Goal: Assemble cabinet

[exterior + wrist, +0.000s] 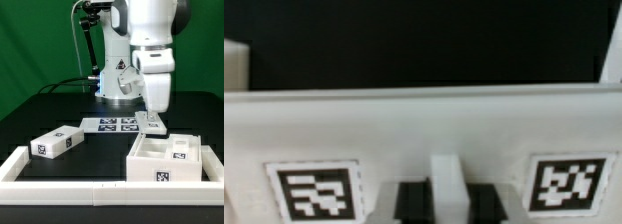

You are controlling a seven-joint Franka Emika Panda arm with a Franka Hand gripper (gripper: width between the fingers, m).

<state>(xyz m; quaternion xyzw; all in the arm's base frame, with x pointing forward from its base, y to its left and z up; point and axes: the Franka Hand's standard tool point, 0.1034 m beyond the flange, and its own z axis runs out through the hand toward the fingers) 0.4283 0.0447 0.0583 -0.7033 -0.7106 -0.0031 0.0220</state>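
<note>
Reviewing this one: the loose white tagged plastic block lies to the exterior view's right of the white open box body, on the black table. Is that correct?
One detail is wrong. The exterior view shows the loose white tagged plastic block to the left of the white open box body, not the right. It does lie on the black table.

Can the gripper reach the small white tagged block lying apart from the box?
Probably yes: the small white tagged plastic block lies alone on the black table, nothing over it or between it and the gripper.
</note>
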